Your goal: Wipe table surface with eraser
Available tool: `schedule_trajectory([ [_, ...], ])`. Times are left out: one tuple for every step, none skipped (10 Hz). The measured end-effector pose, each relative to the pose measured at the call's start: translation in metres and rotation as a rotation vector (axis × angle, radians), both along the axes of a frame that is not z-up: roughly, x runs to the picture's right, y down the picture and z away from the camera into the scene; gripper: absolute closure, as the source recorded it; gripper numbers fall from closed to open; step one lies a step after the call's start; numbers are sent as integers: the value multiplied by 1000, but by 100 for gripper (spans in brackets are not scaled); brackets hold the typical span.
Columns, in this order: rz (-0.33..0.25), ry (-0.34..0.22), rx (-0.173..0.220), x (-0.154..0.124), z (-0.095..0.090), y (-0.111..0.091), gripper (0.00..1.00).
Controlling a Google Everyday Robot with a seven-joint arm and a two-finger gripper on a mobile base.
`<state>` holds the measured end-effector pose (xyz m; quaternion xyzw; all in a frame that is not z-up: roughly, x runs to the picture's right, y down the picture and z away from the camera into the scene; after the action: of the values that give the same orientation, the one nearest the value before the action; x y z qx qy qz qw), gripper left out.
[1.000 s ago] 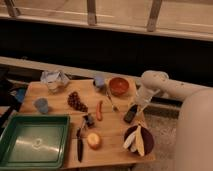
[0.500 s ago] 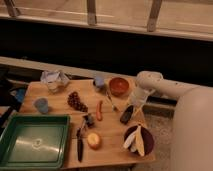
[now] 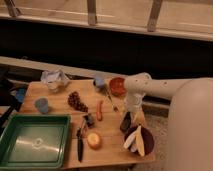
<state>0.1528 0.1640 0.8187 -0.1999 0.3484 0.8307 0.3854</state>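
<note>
The eraser (image 3: 125,122) is a small dark block standing on the table surface (image 3: 60,100) near its right edge, just behind a dark plate. My white arm reaches in from the right and bends down over it. The gripper (image 3: 131,113) is right on top of the eraser and shut on its upper end. The eraser's lower end touches the light wooden tabletop.
A dark plate with bananas (image 3: 139,140) sits just in front of the eraser, a reddish bowl (image 3: 118,86) behind it. A red chili (image 3: 100,110), small dark clip (image 3: 90,119), knife (image 3: 80,141), orange fruit (image 3: 94,140), grapes (image 3: 76,101), two blue cups (image 3: 42,105) and green tray (image 3: 34,140) lie left.
The arm has swung a little to the left, and the eraser has slid with it leftward and toward the front of the table.
</note>
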Motion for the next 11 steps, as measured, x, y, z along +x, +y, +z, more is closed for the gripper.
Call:
schedule_trajectory([
  [0, 20, 16, 9, 0, -4, 100],
  [3, 30, 35, 14, 7, -14, 100],
  [7, 31, 46, 18, 15, -21, 100],
  [12, 33, 55, 24, 23, -28, 100],
  [20, 32, 71, 31, 35, -40, 100],
  [28, 24, 85, 33, 45, -49, 100],
  [49, 8, 105, 32, 54, -56, 100],
  [78, -14, 131, 31, 59, -59, 100],
  [115, -44, 163, 28, 63, -62, 100],
  [126, -67, 169, 20, 63, -60, 100],
  [132, -84, 169, 14, 60, -57, 100],
])
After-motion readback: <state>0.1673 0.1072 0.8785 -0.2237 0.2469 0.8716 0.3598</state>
